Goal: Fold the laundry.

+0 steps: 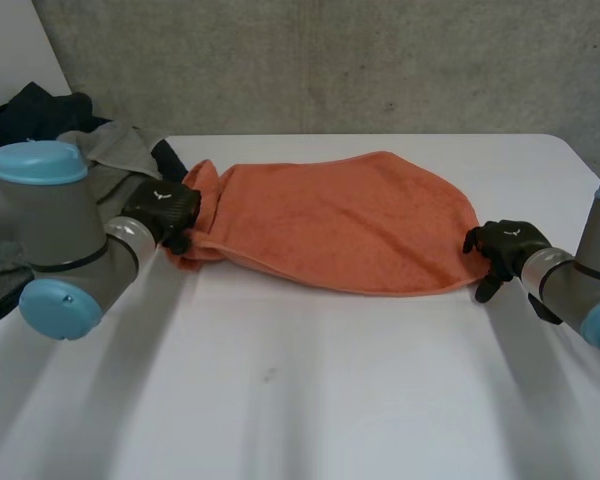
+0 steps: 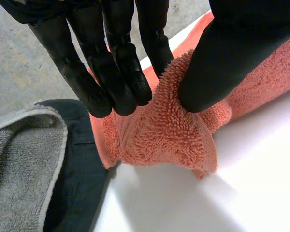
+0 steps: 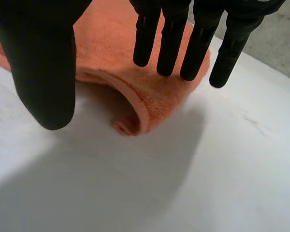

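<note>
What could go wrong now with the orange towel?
1. The left hand pinches a bunched end of the orange towel; the right hand is open at the other end, so a lift may go lopsided.
2. The dark garment and grey towel lie beside that pinch and might get caught.

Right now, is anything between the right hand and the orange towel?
Nothing visible does. The right hand hangs open at one end of the orange towel, only bare table under its thumb. The pile of clothes lies by the other end, pinched by the left hand.
</note>
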{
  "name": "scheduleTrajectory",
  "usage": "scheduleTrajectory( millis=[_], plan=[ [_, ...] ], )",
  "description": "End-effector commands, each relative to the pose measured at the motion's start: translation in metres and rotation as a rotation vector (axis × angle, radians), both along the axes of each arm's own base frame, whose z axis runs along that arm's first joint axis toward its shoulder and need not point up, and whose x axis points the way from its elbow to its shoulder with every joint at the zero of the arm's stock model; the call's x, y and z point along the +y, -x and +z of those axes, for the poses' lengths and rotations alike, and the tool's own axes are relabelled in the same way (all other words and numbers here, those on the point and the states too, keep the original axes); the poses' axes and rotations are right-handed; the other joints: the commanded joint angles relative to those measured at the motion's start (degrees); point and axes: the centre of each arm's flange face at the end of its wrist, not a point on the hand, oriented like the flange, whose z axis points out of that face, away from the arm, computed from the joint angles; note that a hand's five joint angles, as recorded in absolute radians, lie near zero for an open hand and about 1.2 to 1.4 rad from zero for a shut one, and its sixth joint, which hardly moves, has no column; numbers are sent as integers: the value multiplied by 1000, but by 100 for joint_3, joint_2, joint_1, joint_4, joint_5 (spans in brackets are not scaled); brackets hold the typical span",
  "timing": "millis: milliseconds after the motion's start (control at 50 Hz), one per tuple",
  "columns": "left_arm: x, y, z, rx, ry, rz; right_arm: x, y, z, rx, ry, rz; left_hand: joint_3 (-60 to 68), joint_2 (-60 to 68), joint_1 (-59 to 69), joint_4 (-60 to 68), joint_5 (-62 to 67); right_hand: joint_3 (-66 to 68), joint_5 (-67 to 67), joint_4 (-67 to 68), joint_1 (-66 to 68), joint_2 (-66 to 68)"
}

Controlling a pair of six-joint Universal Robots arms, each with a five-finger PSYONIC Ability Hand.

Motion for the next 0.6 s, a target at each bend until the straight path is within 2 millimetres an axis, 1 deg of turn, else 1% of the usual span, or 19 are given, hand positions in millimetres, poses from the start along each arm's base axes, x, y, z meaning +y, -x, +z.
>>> scheduleTrajectory(
  millis=[20, 80, 140, 160, 180, 200, 220, 260, 320, 440, 500, 600],
  plan=[
    [-1, -1, -5, 8, -41, 8, -26, 5, -4, 50, 165, 5, 1198, 1145, 1389, 1142, 1391, 4968, 4944, 4968, 4959, 4964],
    [0, -2, -10, 2, -60, 10, -31, 8, 1, 32, 220, -25, 1198, 1145, 1389, 1142, 1391, 4984, 4959, 4983, 4974, 4980],
    [2, -3, -14, -7, -81, 13, -29, 10, 10, -18, 254, -54, 546, 493, 738, 491, 740, 4984, 4959, 4983, 4974, 4980],
    [2, -4, -15, -8, -88, 15, -27, 10, 12, -32, 262, -58, -189, -242, 2, -245, 4, 4984, 4959, 4983, 4974, 4980],
    [3, -4, -17, -10, -92, 14, -25, 9, 21, -54, 283, -58, -429, -483, -238, -485, -236, 4984, 4959, 4983, 4974, 4980],
    [3, -5, -17, -12, -93, 15, -23, 9, 24, -63, 287, -57, -732, -785, -540, -787, -538, 4984, 4959, 4983, 4974, 4980],
    [2, -6, -20, -14, -98, 18, -21, 8, 28, -81, 294, -59, -1384, -1437, -1193, -1440, -1191, 4984, 4959, 4983, 4974, 4980],
    [2, -6, -23, -19, -110, 20, -19, 7, 32, -96, 294, -52, -2227, -2280, -2036, -2283, -2034, 4984, 4959, 4983, 4974, 4980],
    [3, -6, -25, -25, -115, 20, -18, 9, 32, -80, 277, -44, -2635, -2688, -2443, -2690, -2441, 4984, 4959, 4983, 4974, 4980],
    [10, -5, -30, -33, -135, 7, -18, 12, 26, -18, 212, -30, -3542, -3595, -3351, -3598, -3349, 4984, 4959, 4983, 4974, 4980],
    [14, 0, -33, -46, -141, -13, -19, 14, 25, -4, 192, -36, -3628, -3681, -3437, -3684, -3434, 4984, 4959, 4983, 4974, 4980],
    [18, 7, -40, -96, -121, -35, -20, 18, 30, -14, 170, -53, -3611, -3664, -3420, -3667, -3418, 4984, 4959, 4983, 4974, 4980]
  ],
)
